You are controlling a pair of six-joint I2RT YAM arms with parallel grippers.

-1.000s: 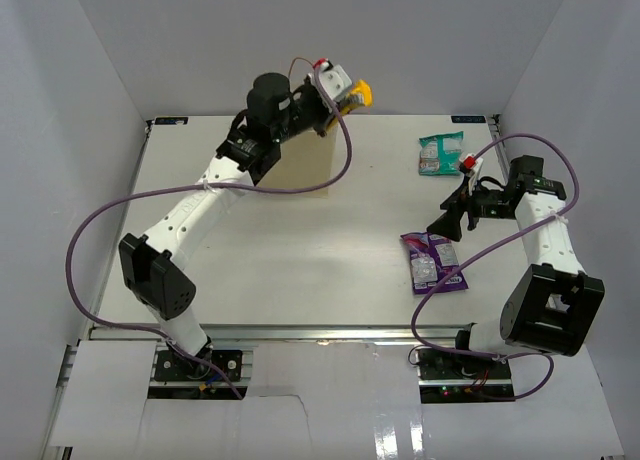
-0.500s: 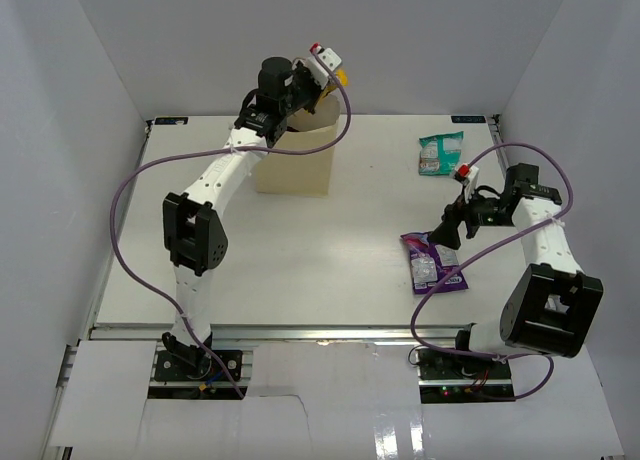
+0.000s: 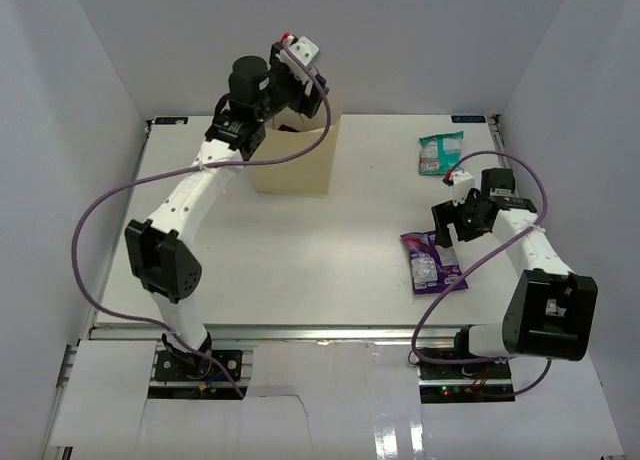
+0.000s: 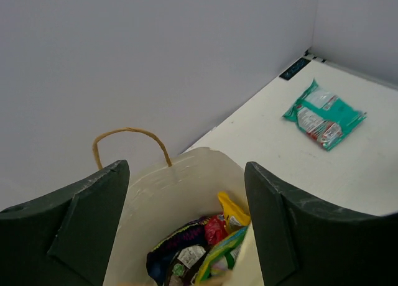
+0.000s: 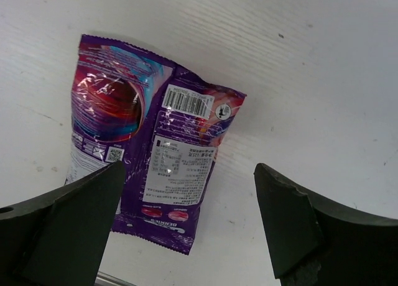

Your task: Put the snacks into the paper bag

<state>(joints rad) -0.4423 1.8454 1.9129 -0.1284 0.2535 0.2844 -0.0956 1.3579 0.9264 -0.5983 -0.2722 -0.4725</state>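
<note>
The paper bag [image 3: 295,162] stands upright at the back of the table. My left gripper [image 3: 298,108] hovers over its mouth, open and empty [image 4: 186,169]. Inside the bag [image 4: 158,196] lie snacks: a yellow packet [image 4: 231,212], a small red packet [image 4: 215,229], a dark purple bag [image 4: 180,241] and a green pouch [image 4: 225,252]. A purple pouch [image 3: 432,263] lies flat on the table at the right. My right gripper [image 3: 446,230] is open just above it [image 5: 189,171]; the pouch [image 5: 149,143] sits under the left half of the gap. A teal pouch [image 3: 440,152] lies at the back right [image 4: 323,115].
White walls enclose the table on three sides. A brown loop handle [image 4: 130,132] rises from the bag's far rim, close to the back wall. Purple cables trail from both arms. The metal rail [image 3: 320,332] marks the near table edge.
My left gripper carried a yellow packet over the bag, opened, and the packet now lies inside. My right gripper moved down, closer over the purple pouch.
</note>
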